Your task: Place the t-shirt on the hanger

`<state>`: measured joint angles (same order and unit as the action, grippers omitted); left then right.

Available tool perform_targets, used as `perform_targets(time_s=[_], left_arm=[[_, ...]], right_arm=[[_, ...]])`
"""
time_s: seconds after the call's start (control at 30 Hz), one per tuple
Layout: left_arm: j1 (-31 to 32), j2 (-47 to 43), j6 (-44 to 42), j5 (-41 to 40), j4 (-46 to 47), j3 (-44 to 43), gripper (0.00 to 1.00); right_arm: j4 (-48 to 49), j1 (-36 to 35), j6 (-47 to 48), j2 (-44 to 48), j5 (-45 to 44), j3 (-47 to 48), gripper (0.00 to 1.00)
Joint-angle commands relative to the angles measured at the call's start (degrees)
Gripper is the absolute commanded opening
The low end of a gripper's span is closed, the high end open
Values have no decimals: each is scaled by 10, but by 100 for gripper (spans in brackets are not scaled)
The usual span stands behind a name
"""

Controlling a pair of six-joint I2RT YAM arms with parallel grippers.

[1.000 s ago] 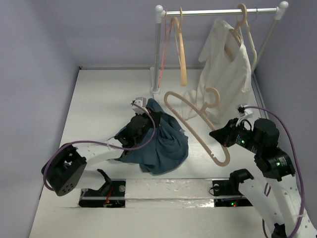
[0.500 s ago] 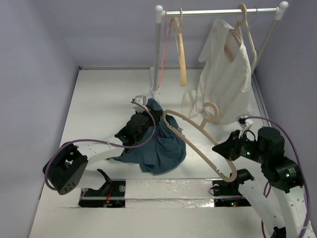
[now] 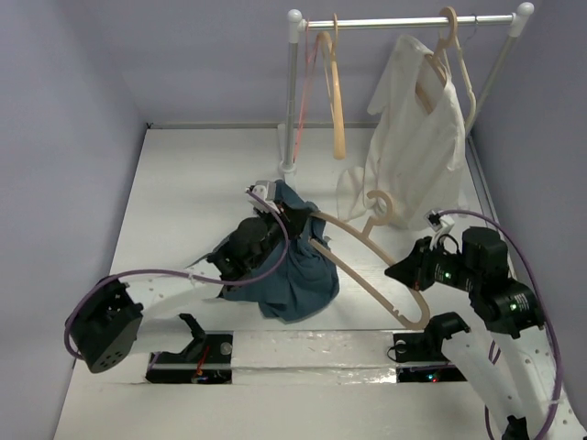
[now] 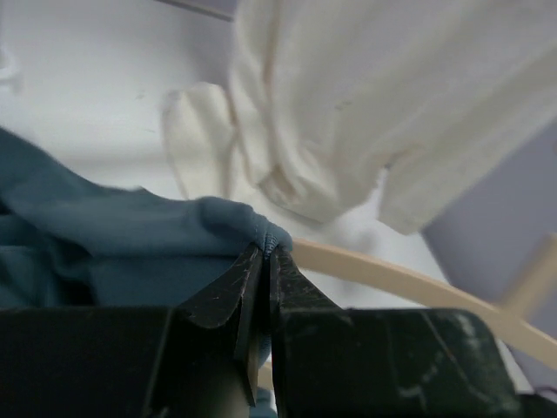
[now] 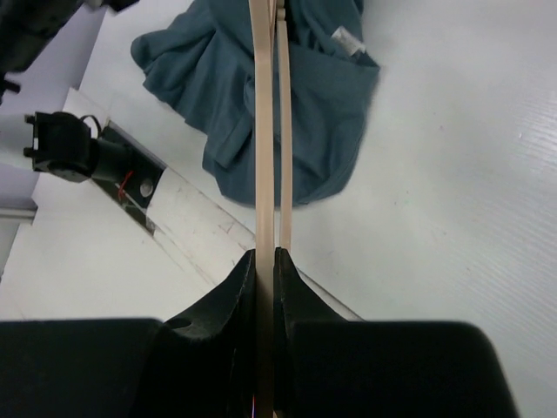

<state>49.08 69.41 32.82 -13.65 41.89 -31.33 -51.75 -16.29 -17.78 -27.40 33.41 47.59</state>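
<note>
The dark teal t-shirt [image 3: 293, 275] lies bunched on the table, with one fold lifted. My left gripper [image 3: 292, 217] is shut on that fold, and it also shows in the left wrist view [image 4: 265, 248]. My right gripper [image 3: 404, 272] is shut on one arm of the pale tan hanger [image 3: 367, 243] and holds it above the table. The hanger's far end reaches the lifted fold, and its hook [image 3: 380, 202] points to the back. In the right wrist view the hanger [image 5: 265, 131] runs from the gripper [image 5: 266, 254] over the t-shirt [image 5: 322, 113], whose pale label [image 5: 345, 37] shows.
A white clothes rack [image 3: 292, 92] stands at the back. On it hang a cream-white garment [image 3: 417, 137], a yellow-orange hanger [image 3: 336, 110] and a thin pink hanger [image 3: 307, 82]. Walls close in left, right and behind. The arm mounts [image 3: 303, 353] line the near edge.
My right gripper has moved the hanger slightly down and toward the near edge, and its far end meets the lifted t-shirt fold. My left gripper has shifted slightly right, still holding the fold.
</note>
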Motion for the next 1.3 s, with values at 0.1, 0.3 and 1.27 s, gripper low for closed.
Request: perform_targets(time_s=[0.1,0.3,1.27], left_arm=[[75,-87,3,-25,-13,-1,0],[95,-141,11,-81,-66,-8,0],[185,-154,-21,43,-175,-156,0]], right_arm=[[145,0,-26,-6,-11,-14,0],[212,0,-52,15,-42,4,0],[789,-291,-80,-144,-127,-202,0]])
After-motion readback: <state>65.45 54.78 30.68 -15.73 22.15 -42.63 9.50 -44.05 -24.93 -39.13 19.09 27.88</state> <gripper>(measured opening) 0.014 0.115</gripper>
